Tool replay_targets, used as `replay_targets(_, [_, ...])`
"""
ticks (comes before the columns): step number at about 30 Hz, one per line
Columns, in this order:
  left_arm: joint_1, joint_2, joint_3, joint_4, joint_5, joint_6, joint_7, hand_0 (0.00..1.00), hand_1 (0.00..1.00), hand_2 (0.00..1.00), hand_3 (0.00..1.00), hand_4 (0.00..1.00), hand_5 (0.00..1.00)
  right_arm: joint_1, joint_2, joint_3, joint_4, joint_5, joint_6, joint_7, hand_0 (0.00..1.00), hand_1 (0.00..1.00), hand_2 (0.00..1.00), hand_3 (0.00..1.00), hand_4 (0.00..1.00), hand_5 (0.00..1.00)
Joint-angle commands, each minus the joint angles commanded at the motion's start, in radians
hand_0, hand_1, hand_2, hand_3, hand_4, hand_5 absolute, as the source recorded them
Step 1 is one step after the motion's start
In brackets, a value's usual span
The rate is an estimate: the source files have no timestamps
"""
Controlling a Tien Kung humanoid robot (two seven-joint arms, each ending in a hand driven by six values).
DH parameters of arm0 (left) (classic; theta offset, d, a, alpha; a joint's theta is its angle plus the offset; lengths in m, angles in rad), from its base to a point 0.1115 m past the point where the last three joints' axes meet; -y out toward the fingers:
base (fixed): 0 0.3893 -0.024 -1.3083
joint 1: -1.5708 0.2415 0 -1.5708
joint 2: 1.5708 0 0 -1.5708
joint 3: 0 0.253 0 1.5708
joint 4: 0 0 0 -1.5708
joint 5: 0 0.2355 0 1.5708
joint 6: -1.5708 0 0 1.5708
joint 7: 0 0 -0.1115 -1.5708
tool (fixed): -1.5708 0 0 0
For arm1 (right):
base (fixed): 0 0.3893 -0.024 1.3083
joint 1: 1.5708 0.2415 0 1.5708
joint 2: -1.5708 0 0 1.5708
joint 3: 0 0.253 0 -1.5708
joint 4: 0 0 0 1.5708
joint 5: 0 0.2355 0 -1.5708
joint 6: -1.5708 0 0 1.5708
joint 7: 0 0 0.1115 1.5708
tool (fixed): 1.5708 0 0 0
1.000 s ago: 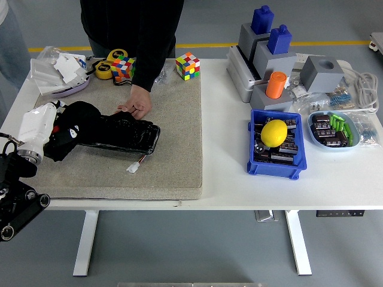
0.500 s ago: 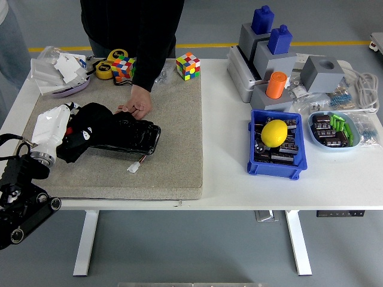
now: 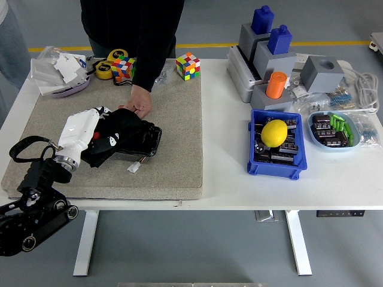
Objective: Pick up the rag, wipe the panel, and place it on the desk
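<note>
With the rag (image 3: 114,134) clamped under the left hand (image 3: 81,128), the panel (image 3: 140,139) could be dragged from the person's hand (image 3: 139,100).

You have one view only, a head camera set high on the robot's side, facing forward and down. It stands well back, taking in the whole white rectangular table (image 3: 227,185), its legs, the grey floor and a person's torso beyond.

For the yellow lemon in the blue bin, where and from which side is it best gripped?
Grip the lemon across its rounded middle, coming from straight above: it sits proud of the parts in the blue bin, whose walls block side approaches. Probably a wrap of fingers, since it looks smooth.
</note>
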Motion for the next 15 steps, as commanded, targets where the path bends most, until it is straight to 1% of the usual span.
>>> replay_targets(8, [-0.025, -0.003, 0.054, -0.019, 0.0, -0.002, 0.006, 0.198, 0.127, 0.441, 0.631, 0.541, 0.087, 0.002, -0.004, -0.002, 0.001, 0.001, 0.0, -0.001, 0.723, 0.63, 0.675, 0.641, 0.998, 0.647])
replay_targets(15, [-0.04, -0.015, 0.081, -0.034, 0.001, -0.002, 0.007, 0.199, 0.129, 0.442, 0.633, 0.541, 0.086, 0.004, -0.005, -0.004, 0.001, 0.002, 0.0, -0.002, 0.723, 0.63, 0.675, 0.642, 0.998, 0.647])
